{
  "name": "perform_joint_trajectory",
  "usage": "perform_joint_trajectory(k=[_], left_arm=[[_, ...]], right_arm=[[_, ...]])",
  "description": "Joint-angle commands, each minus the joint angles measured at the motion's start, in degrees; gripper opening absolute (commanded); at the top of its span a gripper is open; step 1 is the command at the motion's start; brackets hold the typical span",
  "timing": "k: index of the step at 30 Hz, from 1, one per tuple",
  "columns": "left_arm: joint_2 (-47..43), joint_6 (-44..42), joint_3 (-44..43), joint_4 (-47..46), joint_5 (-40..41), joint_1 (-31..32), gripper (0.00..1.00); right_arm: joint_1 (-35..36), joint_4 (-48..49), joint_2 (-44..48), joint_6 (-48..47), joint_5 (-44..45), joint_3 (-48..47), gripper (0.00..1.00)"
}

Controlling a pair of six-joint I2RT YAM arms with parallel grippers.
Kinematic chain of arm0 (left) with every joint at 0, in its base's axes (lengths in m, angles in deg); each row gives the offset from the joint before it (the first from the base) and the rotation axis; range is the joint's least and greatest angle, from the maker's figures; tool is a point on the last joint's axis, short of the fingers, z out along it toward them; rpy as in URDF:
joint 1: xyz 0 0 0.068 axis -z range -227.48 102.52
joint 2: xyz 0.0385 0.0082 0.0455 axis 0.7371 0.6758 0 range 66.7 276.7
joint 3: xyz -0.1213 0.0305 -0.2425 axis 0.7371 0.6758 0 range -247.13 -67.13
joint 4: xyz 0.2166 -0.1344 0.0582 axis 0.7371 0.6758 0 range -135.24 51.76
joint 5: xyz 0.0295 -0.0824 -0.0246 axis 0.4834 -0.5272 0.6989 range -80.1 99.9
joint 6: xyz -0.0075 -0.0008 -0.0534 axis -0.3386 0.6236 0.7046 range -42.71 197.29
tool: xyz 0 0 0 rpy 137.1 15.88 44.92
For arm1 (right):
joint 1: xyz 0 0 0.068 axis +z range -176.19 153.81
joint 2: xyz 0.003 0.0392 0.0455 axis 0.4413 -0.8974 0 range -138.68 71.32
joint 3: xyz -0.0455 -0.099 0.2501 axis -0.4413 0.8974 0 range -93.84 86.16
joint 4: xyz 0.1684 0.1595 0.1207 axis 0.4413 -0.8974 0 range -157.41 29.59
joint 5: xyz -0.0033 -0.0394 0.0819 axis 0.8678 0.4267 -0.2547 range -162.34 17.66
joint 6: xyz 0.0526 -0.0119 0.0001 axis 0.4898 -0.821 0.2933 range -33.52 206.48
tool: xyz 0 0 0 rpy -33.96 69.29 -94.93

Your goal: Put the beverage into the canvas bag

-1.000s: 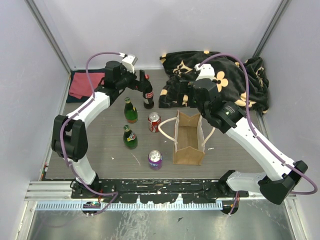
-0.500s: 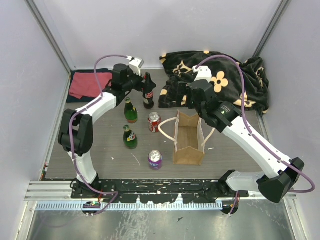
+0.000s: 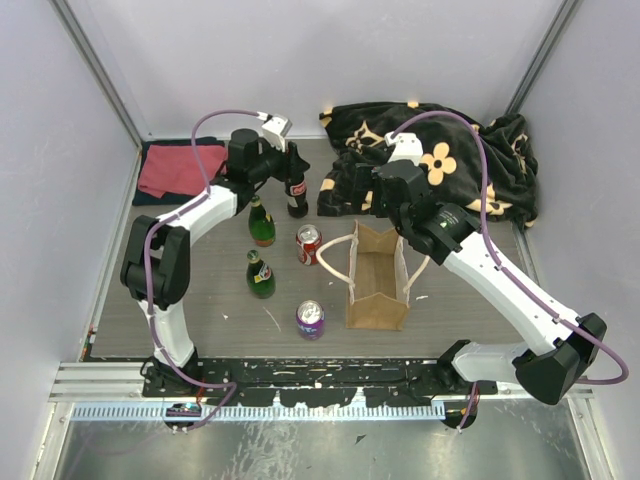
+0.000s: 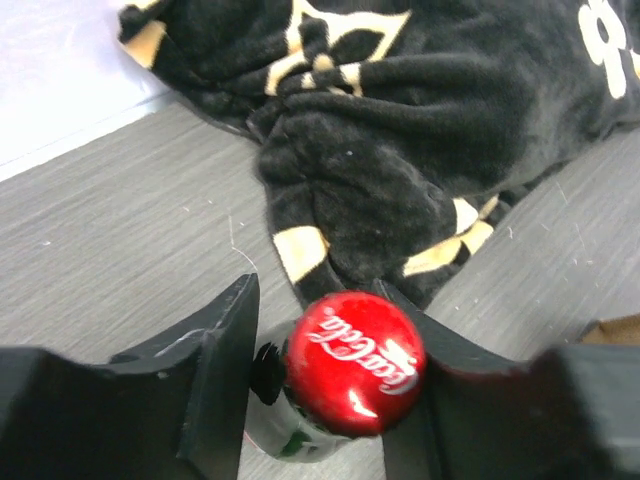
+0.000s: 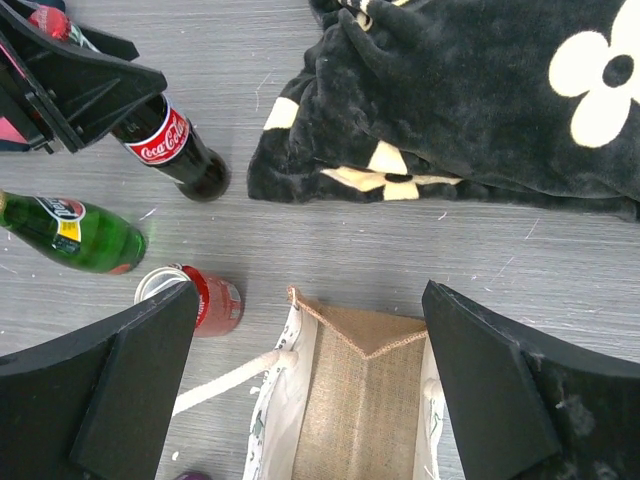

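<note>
Starting at the left, the left gripper point(image 3: 289, 160) has its jaws set either side of the cola bottle point(image 5: 172, 140) at the neck, right under the red cap point(image 4: 355, 362). One finger point(image 4: 215, 370) shows a dark sliver between itself and the cap, so I cannot tell whether the bottle is truly clamped or only bracketed. That is the first risk: a hold so high on smooth glass, if loose or off-centre, could let the bottle slip or swing once lifted. The bottle stands upright at the far side of the table, well apart from the canvas bag point(image 3: 377, 275). The way across runs near a green bottle point(image 3: 261, 222) and a red can point(image 3: 308, 243), either of which a swinging base could topple. The bag is soft, narrow and standing unsupported, with a rope handle point(image 3: 335, 262) looping out on its left. A bottle base catching the rim or that handle would likely fold or tip it. Furthest right, the right gripper point(image 3: 376, 196) hangs wide open, holding nothing, above the bag's far end beside the black blanket point(image 3: 440, 160), where it may crowd the left arm's approach.
</note>
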Motion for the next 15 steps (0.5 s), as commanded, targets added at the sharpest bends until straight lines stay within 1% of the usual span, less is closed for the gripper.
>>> perform_joint_trajectory(k=[1, 3, 5, 6, 15], left_arm=[[1.4, -0.4, -1.4, -2.3, 0.1, 0.5, 0.42], [1.5, -0.3, -1.6, -2.1, 0.0, 0.5, 0.26], [1.5, -0.2, -2.1, -1.5, -0.3, 0.6, 0.08], [1.6, -0.2, -2.4, -1.1, -0.2, 0.6, 0.01], [1.3, -0.8, -8.2, 2.0, 1.0, 1.1, 0.00]], right_arm=[[-0.2, 3.0, 0.4, 0.8, 0.5, -0.3, 1.00], [-0.1, 3.0, 0.5, 0.9, 0.6, -0.1, 1.00], [-0.1, 3.0, 0.5, 0.9, 0.6, 0.1, 1.00], [-0.1, 3.0, 0.6, 0.9, 0.7, 0.2, 1.00], [-0.2, 3.7, 1.5, 1.6, 0.9, 1.8, 1.00]])
